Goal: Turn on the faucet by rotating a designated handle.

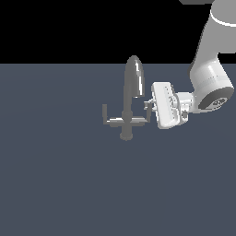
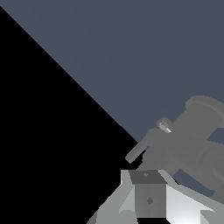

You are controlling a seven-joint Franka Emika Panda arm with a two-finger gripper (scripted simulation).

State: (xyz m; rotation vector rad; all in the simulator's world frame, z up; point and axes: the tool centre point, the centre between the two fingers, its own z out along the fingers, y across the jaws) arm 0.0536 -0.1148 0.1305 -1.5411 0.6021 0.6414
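Note:
The faucet [image 1: 132, 83] is a dark-grey shiny tap with a tall arched spout, standing on a round base [image 1: 125, 135]. Its crossbar [image 1: 124, 121] carries an upturned lever at each end. The lever at the exterior view's left [image 1: 104, 112] stands free. The handle at the exterior view's right [image 1: 147, 109] is right at my gripper [image 1: 149, 106], which reaches in sideways from that side. In the wrist view the fingers [image 2: 148, 194] show as one closed block just short of the thin lever [image 2: 136, 153] and the faucet body [image 2: 197, 140]. Nothing sits between the fingers.
The faucet stands on a flat blue-grey surface [image 1: 60, 184]. The white arm [image 1: 209, 73] comes down from the exterior view's upper right. Black background lies beyond the surface's far edge.

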